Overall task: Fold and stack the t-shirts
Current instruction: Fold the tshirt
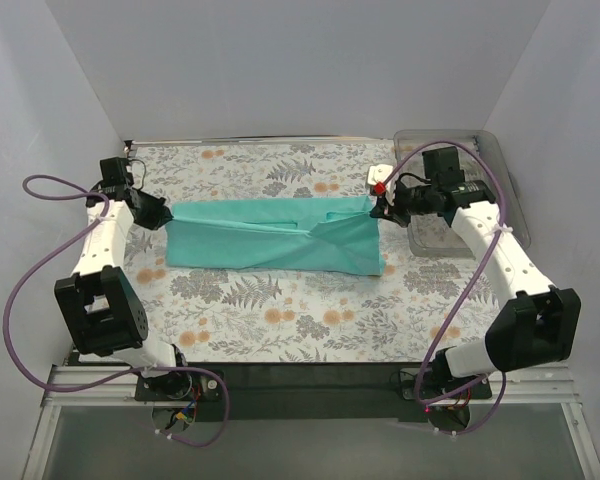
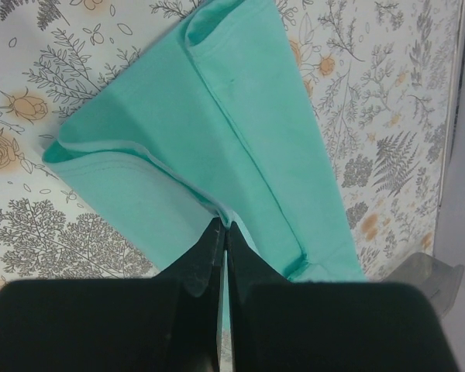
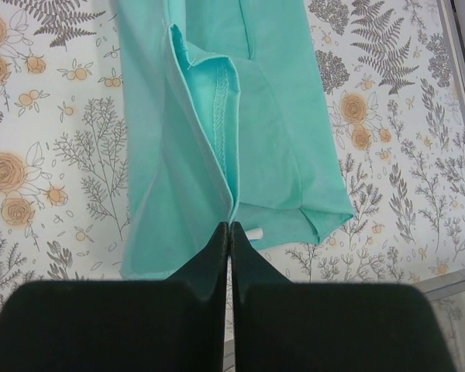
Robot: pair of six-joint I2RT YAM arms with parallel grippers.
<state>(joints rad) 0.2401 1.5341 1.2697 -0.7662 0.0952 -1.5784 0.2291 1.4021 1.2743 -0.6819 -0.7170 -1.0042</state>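
Observation:
A teal-green t-shirt (image 1: 270, 238) is stretched into a long folded band across the floral table between my two arms. My left gripper (image 1: 166, 214) is shut on the shirt's left end; in the left wrist view its black fingertips (image 2: 225, 226) pinch a fold of the cloth (image 2: 240, 132). My right gripper (image 1: 377, 208) is shut on the right end, where the cloth hangs down in a wider flap (image 1: 355, 248). In the right wrist view the tips (image 3: 230, 226) pinch an edge of the shirt (image 3: 217, 101), with a hemmed inner layer showing.
A clear plastic bin (image 1: 500, 175) stands at the back right, under the right arm; its corner (image 2: 430, 275) shows in the left wrist view. The floral cloth (image 1: 280, 320) covers the table. White walls close in at the back and sides.

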